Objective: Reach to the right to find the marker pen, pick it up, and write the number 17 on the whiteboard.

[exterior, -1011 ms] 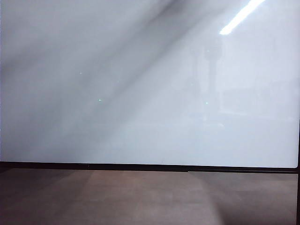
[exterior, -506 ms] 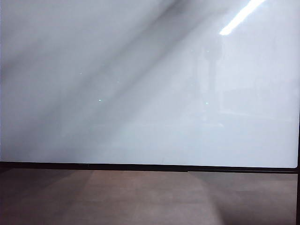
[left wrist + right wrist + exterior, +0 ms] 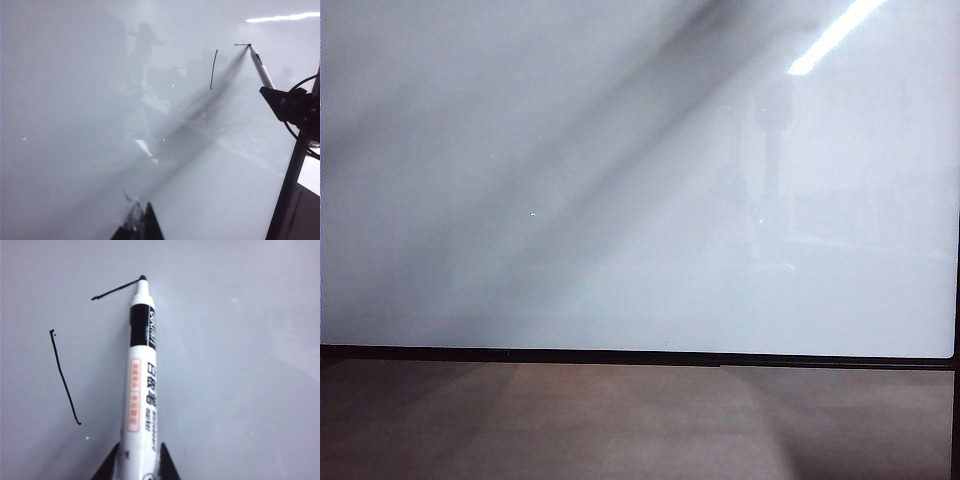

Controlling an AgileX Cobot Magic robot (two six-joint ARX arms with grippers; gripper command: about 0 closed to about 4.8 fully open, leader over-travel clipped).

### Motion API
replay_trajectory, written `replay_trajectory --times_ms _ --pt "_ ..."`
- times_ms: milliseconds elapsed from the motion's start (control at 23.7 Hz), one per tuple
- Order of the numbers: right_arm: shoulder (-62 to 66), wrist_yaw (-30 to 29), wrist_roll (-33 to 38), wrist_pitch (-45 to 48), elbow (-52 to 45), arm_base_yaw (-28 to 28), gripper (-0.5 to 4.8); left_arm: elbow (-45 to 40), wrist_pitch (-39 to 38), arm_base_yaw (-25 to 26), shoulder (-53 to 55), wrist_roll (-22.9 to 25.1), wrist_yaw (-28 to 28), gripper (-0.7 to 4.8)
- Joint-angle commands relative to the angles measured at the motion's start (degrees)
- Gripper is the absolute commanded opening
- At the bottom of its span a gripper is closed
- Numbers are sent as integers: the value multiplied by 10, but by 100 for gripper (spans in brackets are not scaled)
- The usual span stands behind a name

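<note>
Right gripper (image 3: 134,460): jaws clamped either side of the marker pen (image 3: 141,380), holding it by the lower barrel, tip pressed on the whiteboard (image 3: 240,365). Seen from the left wrist view, pen (image 3: 260,67) and its carrying arm sit at the board's far side.

Left gripper (image 3: 142,225): only dark finger ends show, close together above the board, nothing between them; open or shut, cannot tell.

Marks: the stroke of the "1" (image 3: 64,377) is finished. Beside it, the top bar of the "7" (image 3: 117,289) is drawn, tip at its end.

Step in hand, by my reading: writing the 7. Next move calls for a diagonal downstroke from this corner, keeping contact pressure even and clear of the 1.
</note>
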Motion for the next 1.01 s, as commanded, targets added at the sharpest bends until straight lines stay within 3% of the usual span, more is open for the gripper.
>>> replay_trajectory --times_ms 42,1011 --pt "0 12 5 -12 3 -2 -4 4 4 -1 0 -2 3 -5" --pt "0 -3 33 -37 -68 -2 -4 4 4 -1 0 -2 3 -5"
